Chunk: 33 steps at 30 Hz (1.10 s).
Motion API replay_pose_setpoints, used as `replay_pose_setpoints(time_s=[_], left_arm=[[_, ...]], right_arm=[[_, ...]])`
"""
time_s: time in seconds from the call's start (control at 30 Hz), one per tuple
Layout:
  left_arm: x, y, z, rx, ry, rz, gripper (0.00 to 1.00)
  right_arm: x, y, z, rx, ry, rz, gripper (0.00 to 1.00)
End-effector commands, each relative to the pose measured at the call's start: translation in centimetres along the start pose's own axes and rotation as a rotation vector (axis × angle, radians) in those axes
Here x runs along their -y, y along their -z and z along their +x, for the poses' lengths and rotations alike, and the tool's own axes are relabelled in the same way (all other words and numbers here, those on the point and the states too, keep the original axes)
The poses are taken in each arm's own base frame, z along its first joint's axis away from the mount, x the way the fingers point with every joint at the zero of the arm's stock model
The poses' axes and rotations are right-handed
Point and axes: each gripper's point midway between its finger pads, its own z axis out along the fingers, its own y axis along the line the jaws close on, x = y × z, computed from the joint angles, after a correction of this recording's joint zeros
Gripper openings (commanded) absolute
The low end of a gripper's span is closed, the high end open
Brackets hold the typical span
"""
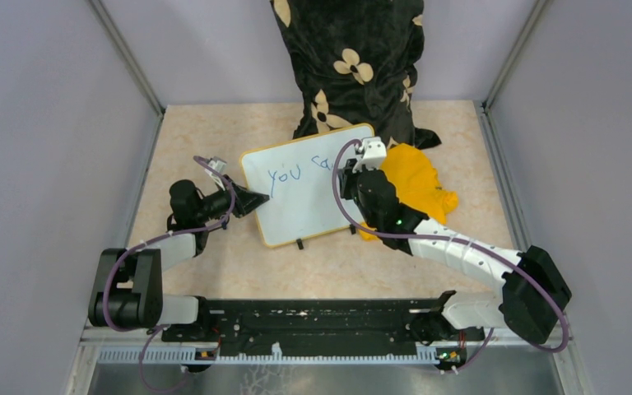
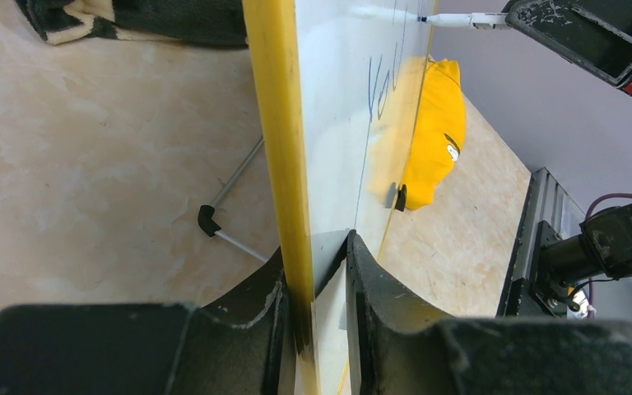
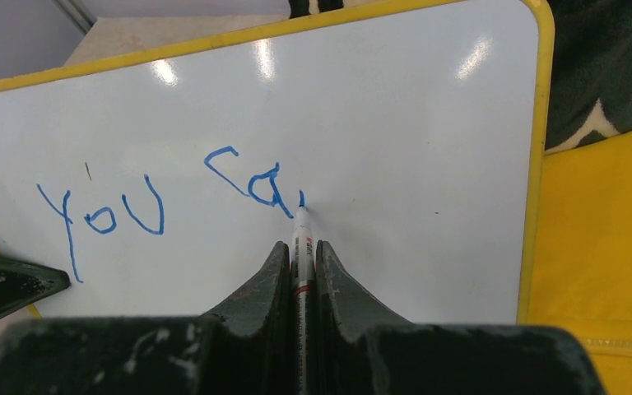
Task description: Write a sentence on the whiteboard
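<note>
Right wrist view: my right gripper (image 3: 300, 251) is clamped on the marker (image 3: 299, 271), which runs out between the fingers with its tip touching the whiteboard (image 3: 411, 107), at the tail of an "a".

The sentence (image 3: 156, 206) reads "you ca" in blue across the board's far half; the near half is blank. Judgement: an early stage, with the second word unfinished and the rest of the line unwritten.

At the board's left edge my left gripper (image 2: 315, 245) pinches the yellow frame, steadying it.

A yellow cloth (image 1: 415, 185) lies against the board's right edge. Dark flowered fabric (image 1: 354, 66) sits beyond its far edge.
</note>
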Motion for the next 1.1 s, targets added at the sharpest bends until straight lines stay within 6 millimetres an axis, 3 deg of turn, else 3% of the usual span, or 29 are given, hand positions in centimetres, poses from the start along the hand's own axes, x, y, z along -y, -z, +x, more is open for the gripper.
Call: replay_pose_setpoints(time_s=[0.0,0.4,0.6,1.07], left_arm=[[-1.7,0.0,0.1,0.008,-0.052,-0.068,0.00],[-1.7,-0.1,0.1,0.006,-0.051,-0.067,0.00],[-1.7,-0.1,0.1,0.007,-0.053,-0.068,0.00],[-1.7,-0.1,0.1,0.007,-0.052,-0.069,0.00]], right_arm=[[-0.5,-0.5,-2.9,0.058,-0.009,0.003,0.00],[-0.7,-1.3,-4.8,0.090,-0.013,0.006,0.00],[0.1,-1.5,-5.3,0.101,-0.019,0.025,0.00],[1.3,-1.2,-4.3,0.082,-0.029,0.048,0.00]])
